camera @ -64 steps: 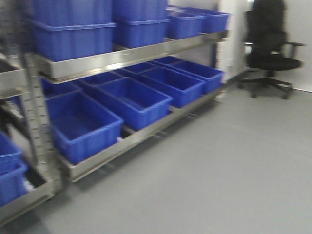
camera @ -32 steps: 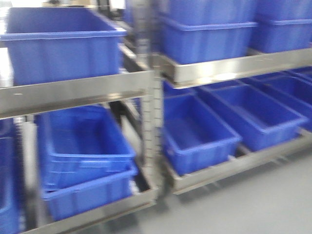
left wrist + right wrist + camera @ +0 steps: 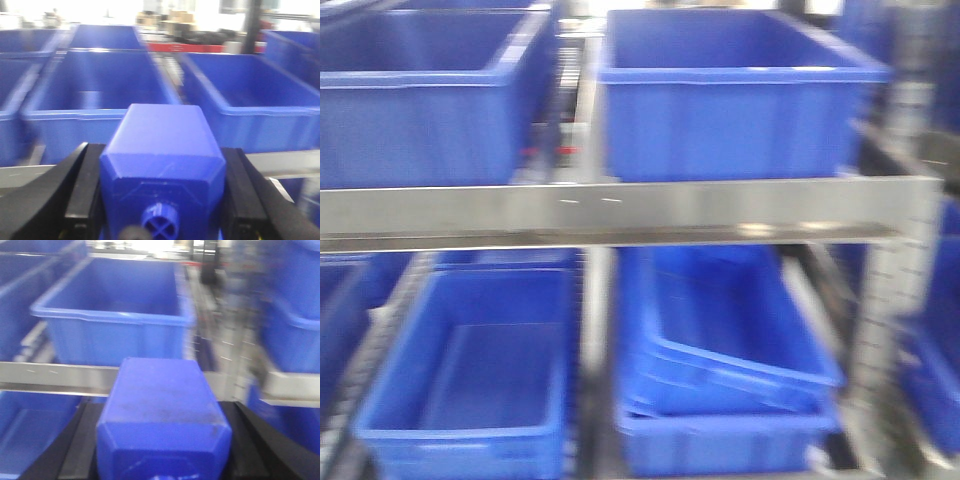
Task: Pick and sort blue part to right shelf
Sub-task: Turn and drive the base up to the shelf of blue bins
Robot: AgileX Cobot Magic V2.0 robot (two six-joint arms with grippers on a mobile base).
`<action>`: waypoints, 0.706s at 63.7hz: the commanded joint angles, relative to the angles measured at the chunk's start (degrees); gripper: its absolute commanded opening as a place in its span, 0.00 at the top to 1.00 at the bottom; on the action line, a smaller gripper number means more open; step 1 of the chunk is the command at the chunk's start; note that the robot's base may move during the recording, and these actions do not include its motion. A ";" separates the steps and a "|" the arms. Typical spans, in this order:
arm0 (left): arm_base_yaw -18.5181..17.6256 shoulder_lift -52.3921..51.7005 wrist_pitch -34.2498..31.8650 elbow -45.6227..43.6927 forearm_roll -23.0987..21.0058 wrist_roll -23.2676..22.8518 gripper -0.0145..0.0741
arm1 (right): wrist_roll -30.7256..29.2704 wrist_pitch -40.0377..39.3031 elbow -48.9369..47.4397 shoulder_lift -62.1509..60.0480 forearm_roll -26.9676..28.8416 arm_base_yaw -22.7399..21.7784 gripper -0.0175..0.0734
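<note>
A blue part (image 3: 162, 165), a chamfered block with a round cross-slotted boss on its near face, fills the lower middle of the left wrist view, with my left gripper (image 3: 161, 192) shut on it, black fingers (image 3: 85, 190) against both its sides. In the right wrist view a second blue part (image 3: 162, 422) of the same shape sits clamped in my right gripper (image 3: 160, 440), which is shut on it. A metal shelf rail (image 3: 620, 212) crosses the front view. Neither gripper shows in the front view.
Blue bins (image 3: 735, 90) stand on the upper shelf level and more blue bins (image 3: 470, 370) sit below, two of them nested at lower right (image 3: 730, 350). A perforated steel upright (image 3: 885, 330) stands at the right. All views are motion-blurred.
The front view has swept leftward along the racks: the office chair and grey floor have left the frame, and the shelf with its bins now fills it, closer.
</note>
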 commanded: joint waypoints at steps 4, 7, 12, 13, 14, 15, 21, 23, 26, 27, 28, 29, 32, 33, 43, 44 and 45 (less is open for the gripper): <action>-0.27 0.58 -5.23 -1.61 -0.35 0.00 0.40 | -0.34 -5.11 -1.78 0.43 -0.46 -0.11 0.37; -0.27 0.58 -5.23 -1.61 -0.35 0.00 0.40 | -0.34 -5.11 -1.78 0.43 -0.46 -0.11 0.37; -0.27 0.58 -5.23 -1.61 -0.35 0.00 0.40 | -0.34 -5.11 -1.78 0.43 -0.46 -0.11 0.37; -0.27 0.58 -5.23 -1.61 -0.35 0.00 0.40 | -0.34 -5.11 -1.78 0.43 -0.46 -0.11 0.37; -0.27 0.58 -5.23 -1.61 -0.35 0.00 0.40 | -0.34 -5.11 -1.78 0.43 -0.46 -0.11 0.37; -0.27 0.58 -5.23 -1.61 -0.35 0.00 0.40 | -0.34 -5.11 -1.78 0.43 -0.46 -0.11 0.37; -0.27 0.58 -5.23 -1.61 -0.35 0.00 0.40 | -0.34 -5.11 -1.78 0.43 -0.46 -0.11 0.37; -0.27 0.58 -5.23 -1.61 -0.35 0.00 0.40 | -0.34 -5.11 -1.78 0.43 -0.46 -0.11 0.37; -0.27 0.58 -5.23 -1.61 -0.35 0.00 0.40 | -0.34 -5.11 -1.78 0.43 -0.46 -0.11 0.37; -0.27 0.58 -5.23 -1.61 -0.35 0.00 0.40 | -0.34 -5.11 -1.78 0.43 -0.46 -0.11 0.37; -0.27 0.58 -5.23 -1.61 -0.35 0.00 0.40 | -0.34 -5.11 -1.78 0.43 -0.46 -0.11 0.37; -0.27 0.58 -5.23 -1.61 -0.35 0.00 0.40 | -0.34 -5.11 -1.78 0.43 -0.46 -0.11 0.37; -0.27 0.58 -5.23 -1.61 -0.35 0.00 0.40 | -0.34 -5.11 -1.78 0.43 -0.46 -0.11 0.37; -0.27 0.58 -5.23 -1.61 -0.35 0.00 0.40 | -0.34 -5.11 -1.78 0.43 -0.46 -0.11 0.37; -0.27 0.58 -5.23 -1.61 -0.35 0.00 0.40 | -0.34 -5.11 -1.78 0.43 -0.46 -0.11 0.37; -0.27 0.58 -5.23 -1.61 -0.35 0.00 0.40 | -0.34 -5.11 -1.78 0.43 -0.46 -0.11 0.37; -0.27 0.58 -5.23 -1.61 -0.35 0.00 0.40 | -0.34 -5.11 -1.78 0.43 -0.46 -0.11 0.37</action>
